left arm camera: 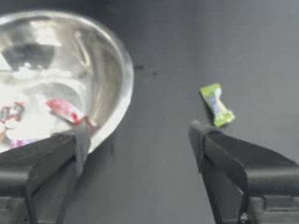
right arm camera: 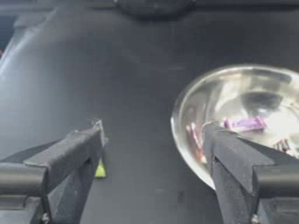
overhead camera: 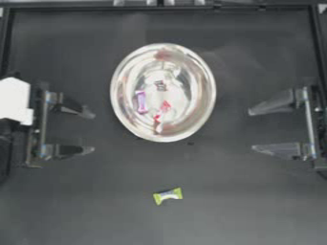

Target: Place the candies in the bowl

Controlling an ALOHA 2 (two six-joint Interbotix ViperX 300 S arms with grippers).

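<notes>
The dark table (overhead camera: 76, 201) carries everything here, and the shiny silver metal bowl (overhead camera: 163, 92) sits on it midway between the two grippers, well apart from both sets of fingertips. The left gripper (overhead camera: 86, 131) waits at the left side of the table with its jaws spread wide and holding nothing; in its wrist view one finger (left arm camera: 55, 164) stands in front of the bowl's (left arm camera: 119, 74) near rim, and the other finger (left arm camera: 234, 162) stands just short of the lime green candy (left arm camera: 217, 105). The right gripper (overhead camera: 256, 129) rests at the right side, its jaws likewise released and empty; in its wrist view one finger (right arm camera: 234, 162) overlaps the bowl's (right arm camera: 189, 109) wall while the other (right arm camera: 67, 157) partly hides the lime green candy (right arm camera: 100, 169). From above, that lime green candy (overhead camera: 168, 195) lies alone on the bare table, outside the bowl and apart from both grippers' fingertips. Inside the bowl lie the purple candy (overhead camera: 141, 101), the red candy (overhead camera: 164, 108) beside it, and a white-and-dark candy (overhead camera: 160, 86) above them in the top view. All three rest on the reflective floor, far from any finger.
</notes>
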